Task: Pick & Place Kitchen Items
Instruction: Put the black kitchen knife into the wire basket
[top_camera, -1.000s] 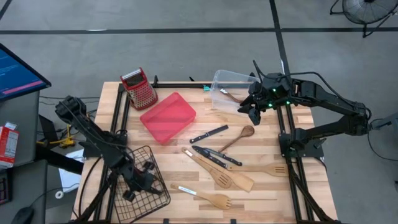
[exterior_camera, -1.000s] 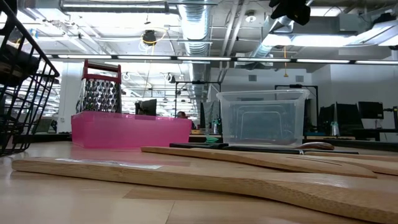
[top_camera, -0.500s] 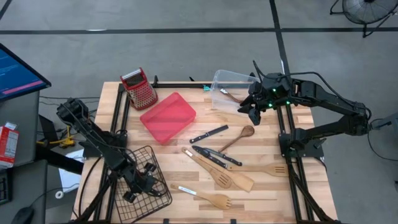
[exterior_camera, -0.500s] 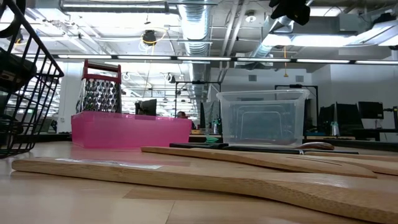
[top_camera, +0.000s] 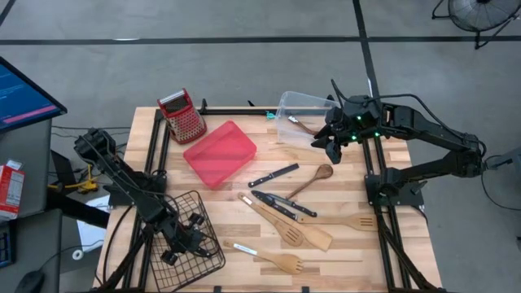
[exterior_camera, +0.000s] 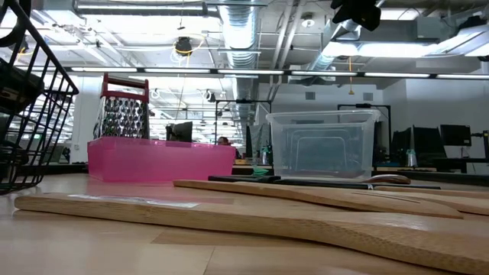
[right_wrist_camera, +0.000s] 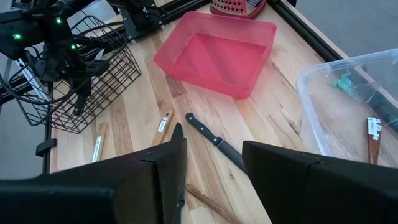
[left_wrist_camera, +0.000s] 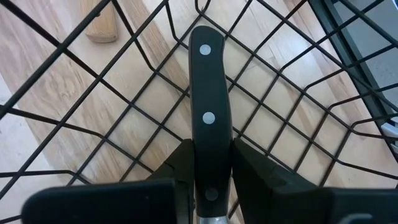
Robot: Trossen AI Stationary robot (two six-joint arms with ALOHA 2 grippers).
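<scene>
My left gripper (top_camera: 186, 238) is down inside the black wire basket (top_camera: 183, 210) at the near left, shut on a black-handled knife (left_wrist_camera: 208, 112). My right gripper (top_camera: 330, 146) hangs open and empty above the table beside the clear plastic bin (top_camera: 303, 112) at the far right; it also shows in its wrist view (right_wrist_camera: 214, 168). Knives (top_camera: 273, 175) (top_camera: 281, 203), a wooden spoon (top_camera: 313, 179), a slotted turner (top_camera: 289, 229) and wooden spatulas (top_camera: 273, 260) (top_camera: 350, 220) lie flat on the table's middle. My left gripper pinches the knife's black riveted handle (left_wrist_camera: 209, 155) between its two fingers, at the end next to the steel blade. The handle runs straight on beyond the fingertips, over the basket's wire floor (left_wrist_camera: 124, 124). The blade is hidden under the gripper.
A red tray (top_camera: 220, 153) and a red-topped box grater (top_camera: 182, 116) stand at the far left. The clear bin holds a wooden-handled utensil (top_camera: 299, 124). In the low view the basket (exterior_camera: 30, 114) is at the left and the tray (exterior_camera: 160, 159) behind the utensils.
My left gripper has hardly moved inside the basket, still shut on the knife. The basket's edge has moved slightly rightward in the low view.
</scene>
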